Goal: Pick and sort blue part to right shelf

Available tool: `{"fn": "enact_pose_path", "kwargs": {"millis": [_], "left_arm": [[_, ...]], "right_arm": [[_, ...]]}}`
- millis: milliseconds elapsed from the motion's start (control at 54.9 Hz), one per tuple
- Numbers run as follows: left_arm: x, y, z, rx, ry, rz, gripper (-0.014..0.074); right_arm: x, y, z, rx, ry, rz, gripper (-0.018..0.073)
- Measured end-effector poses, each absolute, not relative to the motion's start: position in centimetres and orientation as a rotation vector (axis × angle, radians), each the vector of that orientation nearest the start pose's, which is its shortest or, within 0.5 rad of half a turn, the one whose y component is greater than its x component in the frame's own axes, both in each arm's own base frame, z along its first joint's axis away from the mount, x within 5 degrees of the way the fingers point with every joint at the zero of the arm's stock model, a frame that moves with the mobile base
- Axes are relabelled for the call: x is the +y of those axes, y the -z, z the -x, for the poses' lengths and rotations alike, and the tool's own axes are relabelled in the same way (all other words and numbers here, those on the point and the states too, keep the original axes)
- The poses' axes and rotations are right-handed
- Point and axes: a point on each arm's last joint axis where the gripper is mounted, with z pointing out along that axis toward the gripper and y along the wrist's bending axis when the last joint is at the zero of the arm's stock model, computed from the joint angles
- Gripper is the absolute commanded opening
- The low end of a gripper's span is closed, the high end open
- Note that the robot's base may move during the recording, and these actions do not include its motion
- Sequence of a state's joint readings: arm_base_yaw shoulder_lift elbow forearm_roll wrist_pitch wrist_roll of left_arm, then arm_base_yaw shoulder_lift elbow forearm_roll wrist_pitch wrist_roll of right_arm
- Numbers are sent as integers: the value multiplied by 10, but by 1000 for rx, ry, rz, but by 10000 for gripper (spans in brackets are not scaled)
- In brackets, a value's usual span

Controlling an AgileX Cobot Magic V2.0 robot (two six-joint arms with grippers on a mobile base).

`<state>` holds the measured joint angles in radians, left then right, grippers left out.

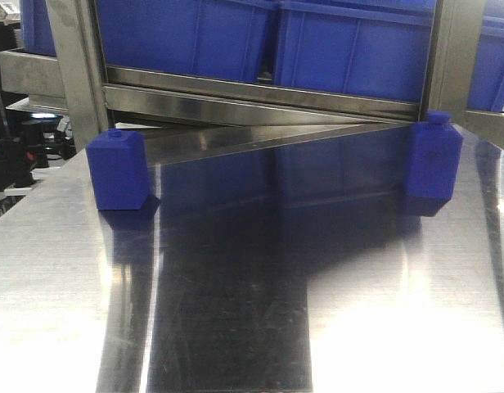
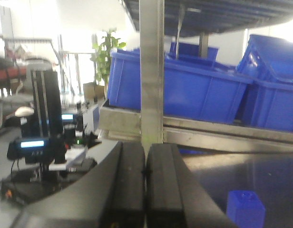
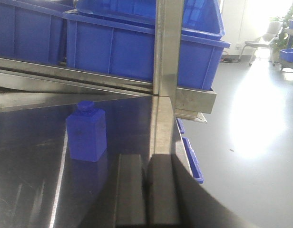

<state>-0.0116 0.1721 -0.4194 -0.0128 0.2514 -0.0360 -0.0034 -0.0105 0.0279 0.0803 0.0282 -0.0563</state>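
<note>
Two blue parts stand upright on the steel table: one at the left point(image 1: 117, 170), one at the right point(image 1: 432, 160). The left one also shows in the left wrist view point(image 2: 245, 209), low and right of my left gripper point(image 2: 145, 164), which is shut and empty. The right one shows in the right wrist view point(image 3: 86, 133), ahead and left of my right gripper point(image 3: 146, 166), also shut and empty. The shelf point(image 1: 260, 94) with big blue bins point(image 1: 350, 41) stands behind both parts. Neither gripper shows in the front view.
Steel shelf posts rise at left point(image 1: 76, 65) and right point(image 1: 452, 53); one post point(image 2: 151, 71) stands right ahead of my left gripper, another point(image 3: 166, 52) ahead of my right. Electronic gear point(image 2: 42, 142) sits off the table's left; the table edge point(image 3: 182, 152) and floor lie right.
</note>
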Motion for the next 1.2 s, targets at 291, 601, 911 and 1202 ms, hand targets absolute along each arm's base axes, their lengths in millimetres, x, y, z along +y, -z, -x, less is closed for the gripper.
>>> {"fn": "enact_pose_path", "kwargs": {"millis": [291,601,911,1202], "left_arm": [[-6,-364,-99,1845,151,69,412],[-23,-358,-175,2203,316,-34,538],[-52,-356,-267,2377,516,-178,537],[-113,-345,-331,2491,430,-402,536]], "right_arm": [[0,-202,-57,1529,-18,-19,68],[0,-202,-57,1529,-18,-19,68],[0,-202,-57,1529,-18,-19,68],[0,-202,-57,1529,-18,-19,68]]}}
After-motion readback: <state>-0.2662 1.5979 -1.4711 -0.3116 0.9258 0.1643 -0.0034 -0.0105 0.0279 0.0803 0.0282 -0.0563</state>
